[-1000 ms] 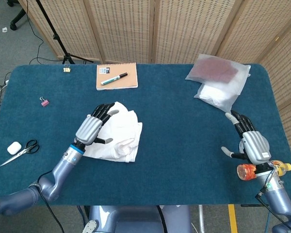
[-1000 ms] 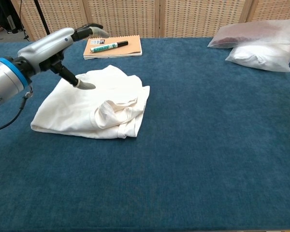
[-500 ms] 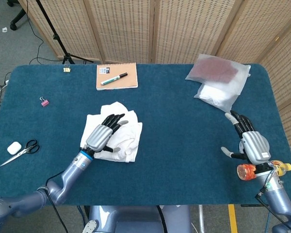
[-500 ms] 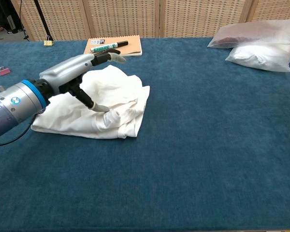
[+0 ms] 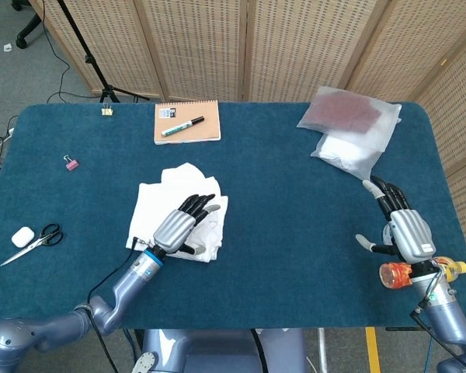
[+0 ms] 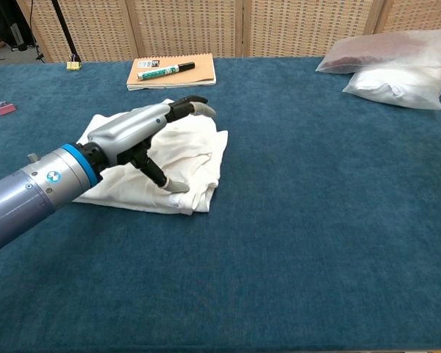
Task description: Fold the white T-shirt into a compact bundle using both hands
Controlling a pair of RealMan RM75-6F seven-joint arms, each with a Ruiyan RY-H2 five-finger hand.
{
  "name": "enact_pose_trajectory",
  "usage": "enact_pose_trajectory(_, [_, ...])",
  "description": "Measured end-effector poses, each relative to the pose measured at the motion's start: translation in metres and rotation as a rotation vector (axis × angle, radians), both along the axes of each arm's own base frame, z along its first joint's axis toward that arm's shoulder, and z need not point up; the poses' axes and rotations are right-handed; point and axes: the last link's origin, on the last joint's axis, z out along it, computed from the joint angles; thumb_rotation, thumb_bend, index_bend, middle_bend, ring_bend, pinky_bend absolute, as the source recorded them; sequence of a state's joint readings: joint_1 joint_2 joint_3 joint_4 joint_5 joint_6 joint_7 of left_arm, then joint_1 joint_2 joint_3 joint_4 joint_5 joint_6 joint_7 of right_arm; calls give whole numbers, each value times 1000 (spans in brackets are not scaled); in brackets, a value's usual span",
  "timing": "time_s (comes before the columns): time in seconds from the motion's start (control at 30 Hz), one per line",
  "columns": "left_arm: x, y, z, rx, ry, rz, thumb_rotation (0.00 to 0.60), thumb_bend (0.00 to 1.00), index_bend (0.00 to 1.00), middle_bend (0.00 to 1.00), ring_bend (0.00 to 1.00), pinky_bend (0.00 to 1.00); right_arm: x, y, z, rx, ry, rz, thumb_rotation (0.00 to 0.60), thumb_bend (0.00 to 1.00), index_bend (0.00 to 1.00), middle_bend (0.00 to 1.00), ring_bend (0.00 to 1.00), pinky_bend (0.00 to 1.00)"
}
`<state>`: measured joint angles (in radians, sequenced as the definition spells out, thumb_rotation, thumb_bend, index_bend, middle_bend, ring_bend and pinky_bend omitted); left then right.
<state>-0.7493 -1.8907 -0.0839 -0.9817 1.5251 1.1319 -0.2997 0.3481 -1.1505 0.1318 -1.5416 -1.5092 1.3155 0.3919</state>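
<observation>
White T-shirt [image 5: 171, 203] under left hand [image 5: 182, 224]

Blue table [image 5: 295, 233]: T-shirt [image 5: 159, 206] (folded), notebook [image 5: 186, 123], scissors [image 5: 33, 242], bags [image 5: 349, 128].

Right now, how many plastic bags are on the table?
2, both at the far right corner. The bag with something dark red inside lies on top of the bag with white stuff. More could hide beneath.

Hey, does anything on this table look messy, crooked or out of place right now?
Only the white T-shirt: it is a rumpled, uneven fold with a bunched lump near the left hand, which lies over it. The right hand is far off, open, not helping. Nothing looks spilled or damaged.
</observation>
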Motion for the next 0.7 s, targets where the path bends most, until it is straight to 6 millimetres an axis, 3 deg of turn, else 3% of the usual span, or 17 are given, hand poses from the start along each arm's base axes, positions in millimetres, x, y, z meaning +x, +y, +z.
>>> enact_pose_trajectory(0.23, [-1, 5, 41, 81, -60, -21, 600, 0, 0, 0, 0, 0, 0, 1, 0, 0, 2, 3, 600, 247, 52, 0, 0, 7])
enact_pose_trajectory(0.37, [-16, 9, 78, 160, -44, -5, 600, 0, 0, 0, 0, 0, 0, 1, 1, -15, 15, 7, 600, 156, 52, 0, 0, 7])
enact_pose_trajectory(0.5, [-44, 4, 129, 266, 18, 50, 600, 0, 0, 0, 0, 0, 0, 1, 3, -61, 63, 13, 600, 9, 52, 0, 0, 7])
enact_pose_trajectory(0.7, [-106, -30, 203, 430, 151, 239, 600, 0, 0, 0, 0, 0, -1, 3, 6, -171, 206, -7, 600, 0, 0, 0, 0, 0])
